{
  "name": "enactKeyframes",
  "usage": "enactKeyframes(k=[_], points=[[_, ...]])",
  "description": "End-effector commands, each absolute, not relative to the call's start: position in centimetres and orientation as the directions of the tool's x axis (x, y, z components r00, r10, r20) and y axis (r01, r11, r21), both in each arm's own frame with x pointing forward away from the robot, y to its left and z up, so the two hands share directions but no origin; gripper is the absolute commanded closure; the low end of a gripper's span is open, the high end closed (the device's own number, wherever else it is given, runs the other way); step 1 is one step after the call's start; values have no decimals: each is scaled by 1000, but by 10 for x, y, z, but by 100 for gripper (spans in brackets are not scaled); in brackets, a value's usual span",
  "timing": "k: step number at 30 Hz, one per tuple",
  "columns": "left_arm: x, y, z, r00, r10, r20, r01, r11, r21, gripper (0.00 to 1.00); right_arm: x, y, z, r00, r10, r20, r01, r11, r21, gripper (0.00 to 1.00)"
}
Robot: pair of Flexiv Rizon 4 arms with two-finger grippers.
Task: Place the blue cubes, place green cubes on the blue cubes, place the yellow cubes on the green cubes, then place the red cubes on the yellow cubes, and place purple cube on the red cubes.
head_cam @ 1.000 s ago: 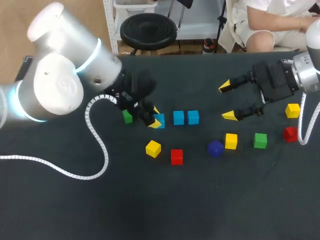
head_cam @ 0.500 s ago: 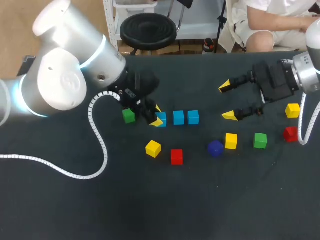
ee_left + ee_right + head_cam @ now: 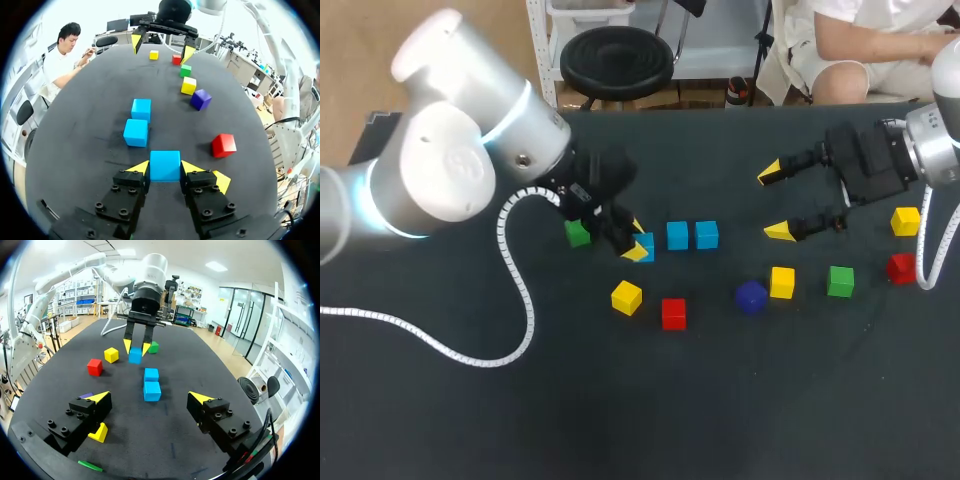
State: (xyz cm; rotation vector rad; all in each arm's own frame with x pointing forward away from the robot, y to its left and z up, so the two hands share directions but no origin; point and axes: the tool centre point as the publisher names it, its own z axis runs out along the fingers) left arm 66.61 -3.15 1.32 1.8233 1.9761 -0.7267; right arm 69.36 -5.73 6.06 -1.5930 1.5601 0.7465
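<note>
My left gripper (image 3: 637, 240) is shut on a blue cube (image 3: 165, 165), its yellow tips pressing two opposite sides. Just ahead of it, two more blue cubes (image 3: 677, 236) (image 3: 707, 235) lie in a row on the dark table; the held cube sits low at the row's left end. Left of the gripper is a green cube (image 3: 577, 233). A yellow cube (image 3: 626, 297), a red cube (image 3: 673, 313) and the purple cube (image 3: 751, 297) lie nearer the front. My right gripper (image 3: 775, 202) hangs open and empty right of the row, above the table.
Under and beside my right arm lie a yellow cube (image 3: 782, 282), a green cube (image 3: 840, 281), a red cube (image 3: 901, 267) and another yellow cube (image 3: 905, 221). A white coiled cable (image 3: 520, 290) trails from the left arm across the table's left side.
The left gripper, still holding the blue cube, has shifted slightly right toward the other two blue cubes. The right arm has stayed still.
</note>
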Motion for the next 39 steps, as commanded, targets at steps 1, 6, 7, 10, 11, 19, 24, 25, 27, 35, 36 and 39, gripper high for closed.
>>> enactKeyframes(k=[1,6,7,10,11,19,24,25,27,35,36,39], points=[[671,-33,12,-108,813,-573,990,35,-137,100,693,-57,61,79,-540,-838,-991,47,-124,0],[674,-36,13,-104,822,-560,992,46,-118,100,693,-57,61,79,-540,-838,-991,47,-124,0],[675,-36,13,-104,823,-559,992,47,-117,100,693,-57,61,79,-540,-838,-991,47,-124,0],[680,-36,7,-77,814,-575,996,35,-85,100,693,-57,61,79,-540,-838,-991,47,-124,0],[683,-34,4,-90,807,-583,994,41,-97,100,693,-57,61,79,-540,-838,-991,47,-124,0],[686,-35,-4,-106,807,-581,993,51,-111,100,693,-57,61,79,-540,-838,-991,47,-124,0],[686,-36,-4,-110,810,-576,992,53,-114,100,693,-57,61,79,-540,-838,-991,47,-124,0],[687,-37,-3,-110,811,-575,992,54,-114,100,693,-57,61,79,-540,-838,-991,47,-124,0],[688,-37,-1,-111,811,-574,992,57,-111,100,693,-57,61,79,-540,-838,-991,47,-124,0],[697,-40,-4,-96,819,-566,994,50,-96,100,693,-57,61,79,-540,-838,-991,47,-124,0],[699,-41,-4,-95,819,-565,994,49,-97,100,693,-57,61,79,-540,-838,-991,47,-124,0],[702,-42,-7,-88,823,-562,994,41,-97,100,693,-57,61,79,-540,-838,-991,47,-124,0]])
